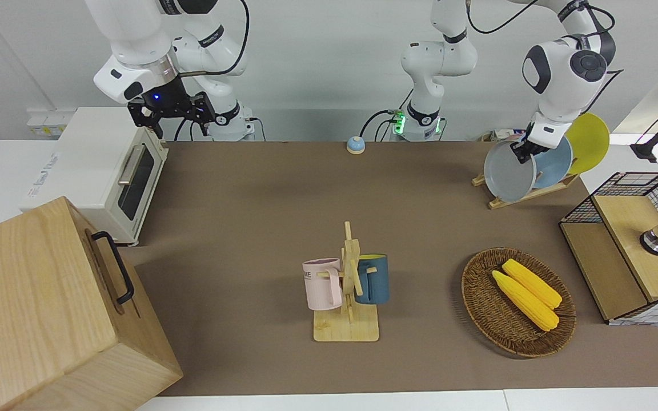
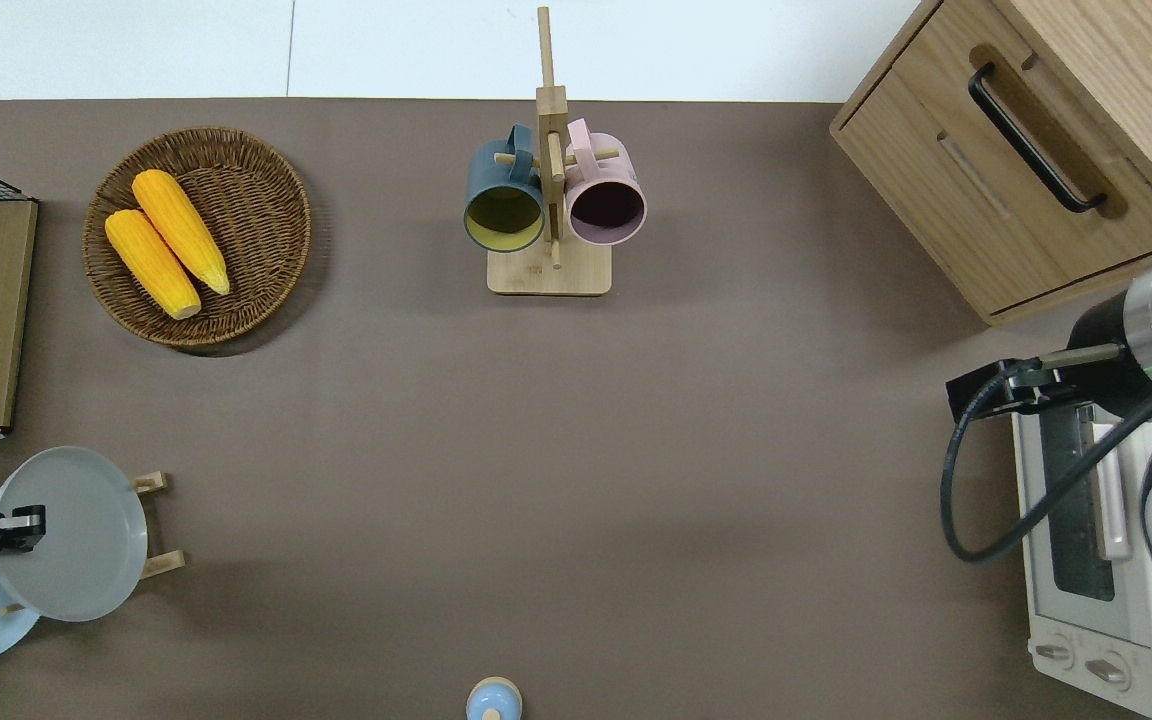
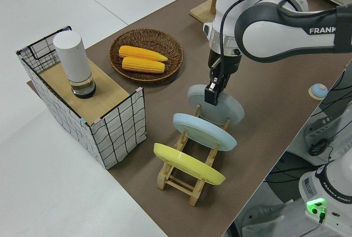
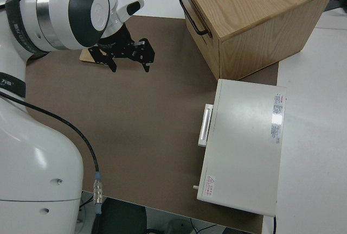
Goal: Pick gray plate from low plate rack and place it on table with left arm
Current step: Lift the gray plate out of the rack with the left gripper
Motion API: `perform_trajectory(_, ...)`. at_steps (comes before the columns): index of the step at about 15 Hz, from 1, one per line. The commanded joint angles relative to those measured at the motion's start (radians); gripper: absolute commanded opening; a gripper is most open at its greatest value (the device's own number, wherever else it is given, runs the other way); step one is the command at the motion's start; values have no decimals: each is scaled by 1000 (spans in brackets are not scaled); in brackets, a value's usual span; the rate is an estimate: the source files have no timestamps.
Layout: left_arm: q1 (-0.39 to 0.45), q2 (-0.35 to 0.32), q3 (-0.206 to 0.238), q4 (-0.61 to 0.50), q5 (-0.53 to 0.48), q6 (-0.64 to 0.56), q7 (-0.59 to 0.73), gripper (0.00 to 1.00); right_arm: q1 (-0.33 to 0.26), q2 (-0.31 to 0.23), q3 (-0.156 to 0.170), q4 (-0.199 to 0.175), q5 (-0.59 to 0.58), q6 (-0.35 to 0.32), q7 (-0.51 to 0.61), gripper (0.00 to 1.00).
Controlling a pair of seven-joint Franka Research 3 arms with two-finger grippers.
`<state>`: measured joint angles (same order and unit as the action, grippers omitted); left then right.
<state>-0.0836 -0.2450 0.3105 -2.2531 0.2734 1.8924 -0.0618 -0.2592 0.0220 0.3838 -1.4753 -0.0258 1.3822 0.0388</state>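
My left gripper [image 1: 522,153] is shut on the upper rim of the gray plate [image 1: 505,174]. It holds the plate tilted at the end of the low plate rack [image 1: 526,196] that lies farthest from the robots. The plate [image 2: 76,535] and the left gripper [image 2: 21,525] also show in the overhead view. In the left side view the plate [image 3: 226,104] hangs under the gripper [image 3: 212,95], its lower edge by the rack's [image 3: 181,179] end pegs. The right arm is parked, its gripper [image 1: 173,121] open and empty. The brown table [image 1: 260,217] spreads between them.
A light blue plate [image 1: 554,162] and a yellow plate [image 1: 589,134] stand in the rack. A wicker basket [image 1: 477,308] with corn, a mug stand [image 1: 347,285], a wire-and-wood box [image 1: 626,251], a bell [image 1: 355,145], a toaster oven [image 1: 106,171] and a wooden cabinet [image 1: 37,308] are on the table.
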Motion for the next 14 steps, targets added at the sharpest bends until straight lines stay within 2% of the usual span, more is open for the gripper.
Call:
perform_trajectory(1, -8, -16, 12, 79, 9, -104, 13, 0, -23, -2, 20, 6, -5, -11, 12, 983)
perform_trajectory(9, -15, -17, -2, 305, -42, -352, 51, 0, -23, -2, 21, 7, -6, -12, 12, 983)
perform_trajectory(14, -13, -31, -24, 372, -85, -415, 51, 0, -23, -2, 21, 7, -6, -11, 12, 983)
